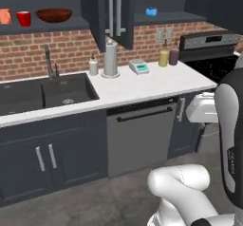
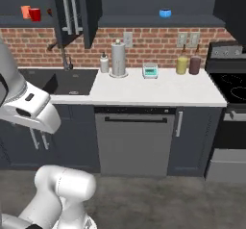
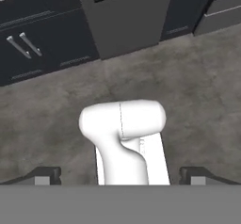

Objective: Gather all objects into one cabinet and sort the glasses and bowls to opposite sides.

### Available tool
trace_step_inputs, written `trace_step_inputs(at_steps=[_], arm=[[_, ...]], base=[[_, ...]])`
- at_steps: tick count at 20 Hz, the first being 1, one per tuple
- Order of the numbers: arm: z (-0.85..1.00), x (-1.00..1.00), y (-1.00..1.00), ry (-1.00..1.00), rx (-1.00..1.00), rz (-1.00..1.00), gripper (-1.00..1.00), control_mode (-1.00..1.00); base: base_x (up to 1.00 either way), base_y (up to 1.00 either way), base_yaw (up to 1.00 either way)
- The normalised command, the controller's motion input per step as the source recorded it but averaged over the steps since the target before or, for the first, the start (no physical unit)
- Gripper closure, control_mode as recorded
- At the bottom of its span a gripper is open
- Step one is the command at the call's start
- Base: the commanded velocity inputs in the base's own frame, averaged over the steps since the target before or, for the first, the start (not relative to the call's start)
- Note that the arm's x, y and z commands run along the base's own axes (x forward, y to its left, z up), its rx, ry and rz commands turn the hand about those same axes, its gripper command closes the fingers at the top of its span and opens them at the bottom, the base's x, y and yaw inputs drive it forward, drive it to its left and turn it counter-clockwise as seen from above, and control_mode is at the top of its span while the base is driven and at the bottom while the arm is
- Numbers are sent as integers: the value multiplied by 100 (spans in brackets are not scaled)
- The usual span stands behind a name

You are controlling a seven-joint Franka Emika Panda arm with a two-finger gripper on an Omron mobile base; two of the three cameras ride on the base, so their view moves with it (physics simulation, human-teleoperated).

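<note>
Gripper (image 3: 120, 175) spread wide, empty, pointing at the floor. Orange mug (image 1: 4, 16), red mug (image 1: 23, 18) and brown bowl (image 1: 54, 14) share the left cabinet shelf; blue bowl (image 1: 151, 12) sits apart, far right, apparently awaiting transfer.

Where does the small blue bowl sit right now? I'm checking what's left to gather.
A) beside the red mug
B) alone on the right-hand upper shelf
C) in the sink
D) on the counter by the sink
B: the blue bowl sits alone on the right shelf, apart from the mugs and brown bowl on the left shelf.
</note>
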Motion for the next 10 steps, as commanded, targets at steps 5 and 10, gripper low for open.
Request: trace_step_inputs(at_steps=[5,10], arm=[[0,0,0,0,0,0,-100,100],[0,0,0,0,0,0,-100,100]], base=[[30,-96,42],[44,-92,23]])
